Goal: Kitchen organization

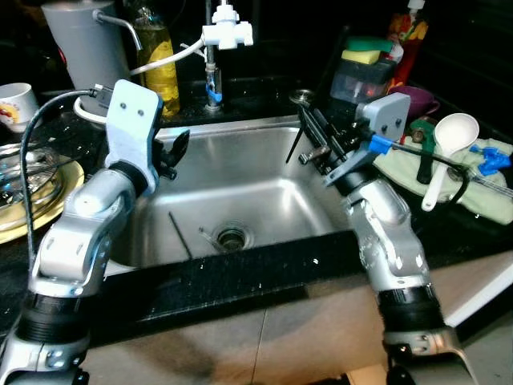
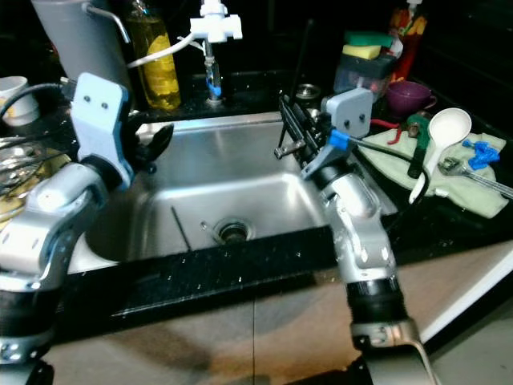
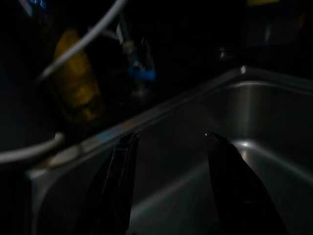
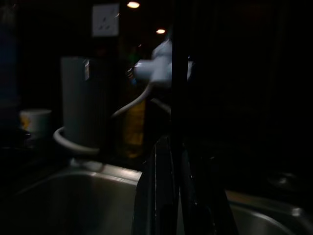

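Note:
A steel sink [image 1: 264, 136] lies before me, its drain [image 1: 232, 237] near the front. A thin black chopstick [image 1: 179, 234] lies on the sink bottom, left of the drain. My right gripper [image 1: 311, 127] hovers over the sink's right side, shut on another thin black stick [image 1: 292, 149] that pokes down below the fingers; the right wrist view shows this stick [image 4: 179, 98] upright between them. At the sink's left rim my left gripper [image 1: 173, 152] is open and holds nothing, and its two fingers [image 3: 122, 166] stand apart over the basin wall.
A white tap [image 1: 226, 35] and a yellow soap bottle [image 1: 160, 58] stand behind the sink. Plates [image 1: 32, 196] and a cup [image 1: 14, 104] sit on the left counter. On the right are a white ladle [image 1: 449, 140], tools on a green cloth [image 1: 481, 192] and a sponge rack [image 1: 365, 64].

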Available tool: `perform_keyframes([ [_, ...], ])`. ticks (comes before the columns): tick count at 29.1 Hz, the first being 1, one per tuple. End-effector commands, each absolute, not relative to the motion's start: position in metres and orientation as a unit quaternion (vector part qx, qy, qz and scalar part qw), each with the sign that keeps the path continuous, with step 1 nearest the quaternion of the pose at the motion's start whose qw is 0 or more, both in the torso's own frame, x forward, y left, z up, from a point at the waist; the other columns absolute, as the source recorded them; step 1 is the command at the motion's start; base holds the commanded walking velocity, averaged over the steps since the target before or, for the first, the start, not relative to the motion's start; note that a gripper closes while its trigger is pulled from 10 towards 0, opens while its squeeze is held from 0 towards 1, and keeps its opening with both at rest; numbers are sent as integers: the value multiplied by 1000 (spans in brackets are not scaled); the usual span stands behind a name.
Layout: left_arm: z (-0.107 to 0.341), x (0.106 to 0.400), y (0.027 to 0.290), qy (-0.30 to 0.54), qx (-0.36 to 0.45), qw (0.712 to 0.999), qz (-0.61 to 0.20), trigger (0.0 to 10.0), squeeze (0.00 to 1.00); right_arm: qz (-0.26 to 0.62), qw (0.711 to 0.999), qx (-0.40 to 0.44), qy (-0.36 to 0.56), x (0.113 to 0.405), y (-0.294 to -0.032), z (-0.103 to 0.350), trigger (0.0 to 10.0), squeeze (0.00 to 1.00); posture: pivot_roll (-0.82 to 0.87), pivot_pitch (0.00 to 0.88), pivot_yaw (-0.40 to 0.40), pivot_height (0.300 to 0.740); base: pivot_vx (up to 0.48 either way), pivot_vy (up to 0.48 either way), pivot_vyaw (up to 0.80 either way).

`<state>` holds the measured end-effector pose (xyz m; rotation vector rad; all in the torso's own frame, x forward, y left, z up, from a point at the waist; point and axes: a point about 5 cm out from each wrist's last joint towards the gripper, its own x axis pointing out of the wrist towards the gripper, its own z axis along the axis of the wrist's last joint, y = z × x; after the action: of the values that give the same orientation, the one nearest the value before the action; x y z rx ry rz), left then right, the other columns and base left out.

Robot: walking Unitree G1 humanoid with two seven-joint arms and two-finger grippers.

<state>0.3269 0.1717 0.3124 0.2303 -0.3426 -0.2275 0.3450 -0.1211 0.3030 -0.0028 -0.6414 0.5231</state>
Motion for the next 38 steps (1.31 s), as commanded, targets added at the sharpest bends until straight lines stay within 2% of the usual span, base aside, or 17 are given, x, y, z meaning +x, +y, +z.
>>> perform_keyframes([
  [1, 311, 325, 172, -160, 123, 972, -116, 10000, 0, 261, 914, -8, -311, 344, -118, 302, 10000, 0, -52, 151, -34, 740, 0, 0, 0],
  [9, 310, 325, 171, -153, 124, 973, -121, 10000, 0, 263, 915, -11, -307, 346, -119, 300, 10000, 0, -51, 151, -36, 740, 0, 0, 0],
  [17, 304, 330, 168, -106, 170, 965, -169, 10000, 0, 293, 917, -82, -257, 363, -114, 285, 10000, 0, -44, 162, -43, 740, 0, 0, 0],
  [20, 304, 328, 170, -69, 209, 946, -236, 10000, 0, 326, 909, -154, -208, 378, -109, 273, 10000, 0, -45, 170, -37, 740, 0, 0, 0],
  [21, 300, 318, 168, -46, 250, 919, -302, 10000, 0, 345, 899, -220, -157, 386, -107, 259, 10000, 0, -44, 172, -38, 740, 0, 0, 0],
  [22, 300, 318, 168, -46, 250, 919, -302, 10000, 0, 345, 899, -220, -157, 386, -107, 259, 10000, 0, -44, 172, -38, 740, 0, 0, 0],
  [24, 294, 309, 167, -18, 278, 894, -352, 10000, 0, 354, 887, -273, -120, 391, -107, 247, 10000, 0, -44, 173, -37, 740, 0, 0, 0],
  [31, 280, 295, 173, 50, 290, 874, -387, 10000, 0, 366, 862, -345, -64, 398, -100, 225, 10000, 0, -35, 172, -44, 740, 0, 0, 0],
  [38, 277, 288, 176, 77, 302, 859, -407, 10000, 0, 370, 846, -382, -38, 402, -98, 217, 10000, 0, -29, 164, -50, 740, 0, 0, 0],
])
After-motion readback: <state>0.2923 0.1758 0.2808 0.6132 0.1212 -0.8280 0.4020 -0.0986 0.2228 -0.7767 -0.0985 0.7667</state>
